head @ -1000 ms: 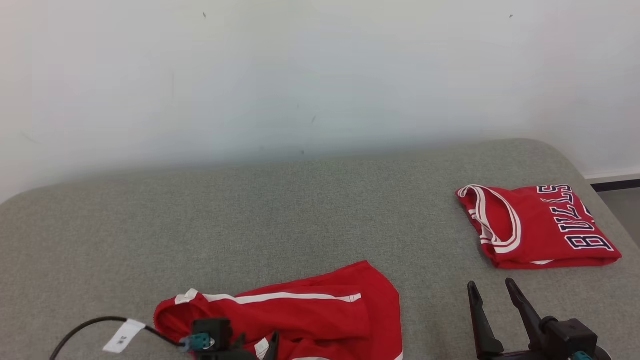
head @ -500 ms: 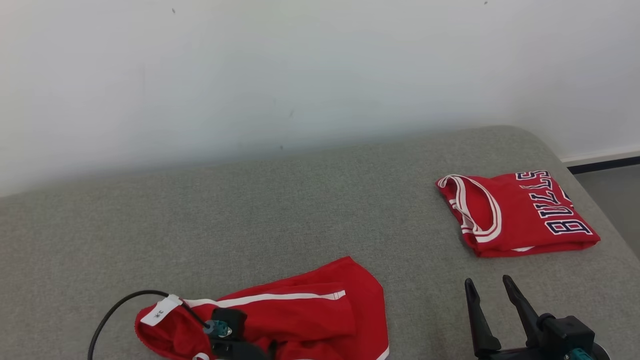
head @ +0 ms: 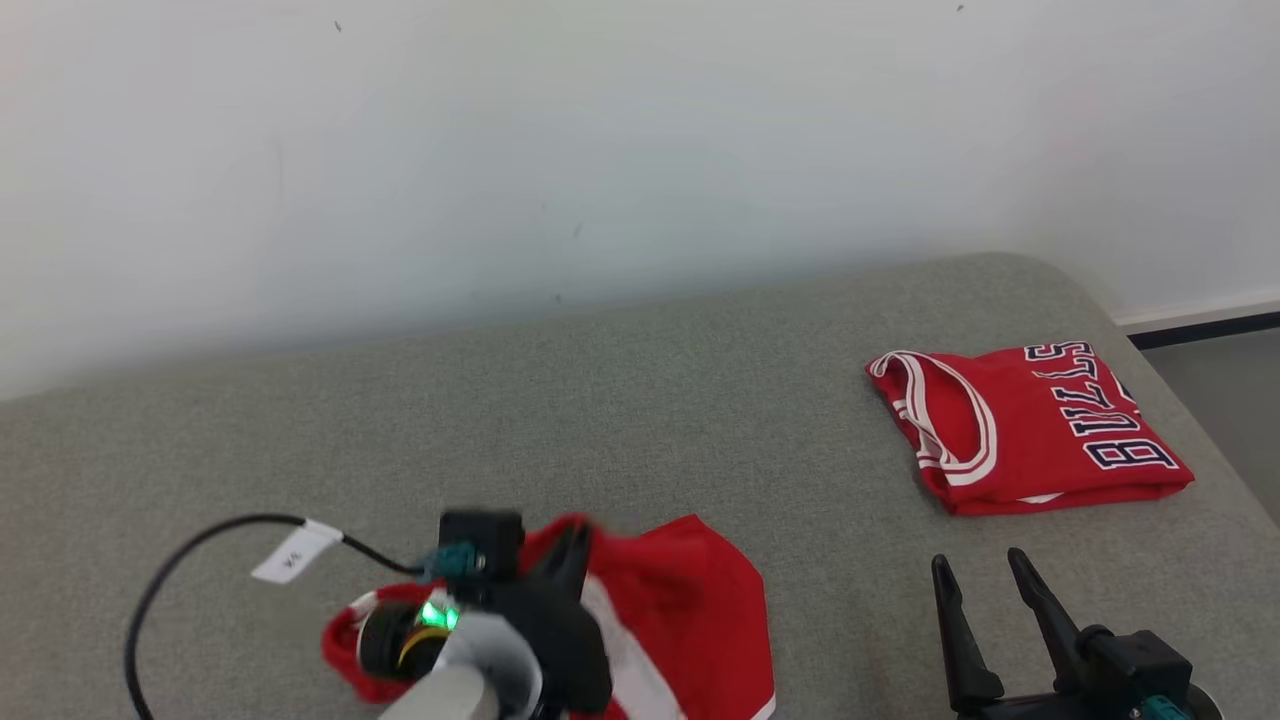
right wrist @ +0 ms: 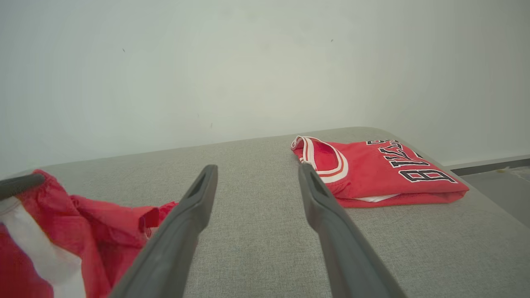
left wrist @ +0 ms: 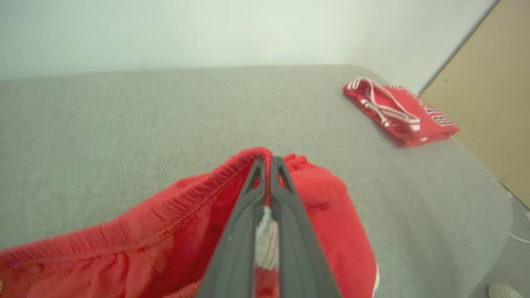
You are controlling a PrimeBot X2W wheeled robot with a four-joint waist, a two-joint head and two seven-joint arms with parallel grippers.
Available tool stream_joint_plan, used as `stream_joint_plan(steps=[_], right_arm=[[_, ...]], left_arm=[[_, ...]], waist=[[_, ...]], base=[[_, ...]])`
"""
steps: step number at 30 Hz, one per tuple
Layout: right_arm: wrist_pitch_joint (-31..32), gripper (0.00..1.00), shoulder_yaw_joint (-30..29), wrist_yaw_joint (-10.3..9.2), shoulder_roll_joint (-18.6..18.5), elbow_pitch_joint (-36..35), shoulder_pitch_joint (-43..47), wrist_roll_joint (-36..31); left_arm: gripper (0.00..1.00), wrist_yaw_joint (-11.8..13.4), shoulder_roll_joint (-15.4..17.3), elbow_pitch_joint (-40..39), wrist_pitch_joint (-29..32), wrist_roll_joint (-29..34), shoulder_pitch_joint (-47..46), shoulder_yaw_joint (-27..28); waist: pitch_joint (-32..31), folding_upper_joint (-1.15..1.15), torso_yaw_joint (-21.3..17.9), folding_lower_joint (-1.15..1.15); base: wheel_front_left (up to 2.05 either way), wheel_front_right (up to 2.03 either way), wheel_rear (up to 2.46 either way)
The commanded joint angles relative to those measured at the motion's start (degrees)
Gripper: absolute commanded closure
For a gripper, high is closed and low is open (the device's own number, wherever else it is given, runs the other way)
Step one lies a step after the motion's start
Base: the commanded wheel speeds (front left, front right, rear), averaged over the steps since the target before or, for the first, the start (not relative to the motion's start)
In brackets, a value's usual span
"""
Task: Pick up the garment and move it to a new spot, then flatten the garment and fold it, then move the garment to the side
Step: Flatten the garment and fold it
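Grey surface (head: 600,420): left hand (left wrist: 267,161) clamps red shorts (left wrist: 323,194); right hand (head: 979,562) agape near folded jersey (head: 1030,430).

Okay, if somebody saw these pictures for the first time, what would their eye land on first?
Probably the red garment bunched at the near edge of the grey table, its elastic hem pinched in the shut left gripper. Next, the folded red jersey with dark lettering, lying flat at the far right, and the right gripper open in front of it, holding nothing.
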Motion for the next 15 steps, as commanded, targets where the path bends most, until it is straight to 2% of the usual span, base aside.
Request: stream_joint_plan(steps=[1, 6, 12, 15], right_arm=[[-0.07, 0.00, 0.18, -0.12, 0.05, 0.10, -0.36, -0.20], [-0.06, 0.00, 0.67, -0.12, 0.04, 0.29, -0.20, -0.16], [-0.10, 0.00, 0.56, -0.12, 0.05, 0.24, 0.31, -0.29], [-0.15, 0.00, 0.43, -0.12, 0.04, 0.08, 0.61, -0.40]], left_arm=[[1.00, -0.42, -0.73, -0.97, -1.27, -0.56, -1.61, 0.60], [1.00, -1.28, -3.81, -4.69, -5.91, -0.80, -6.43, 3.26], [1.00, 0.25, -5.90, -8.81, -9.18, -2.15, -9.01, 6.38], [1.00, 1.32, -7.05, -11.92, -10.61, -6.67, -7.20, 9.95]], waist=[[-0.25, 0.00, 0.08, 0.00], [-0.88, 0.00, -0.06, 0.00], [-1.32, 0.00, -0.18, 0.00], [-1.49, 0.00, -0.21, 0.00]], base=[[0.00, 0.00, 0.00], [0.00, 0.00, 0.00], [0.00, 0.00, 0.00], [0.00, 0.00, 0.00]])
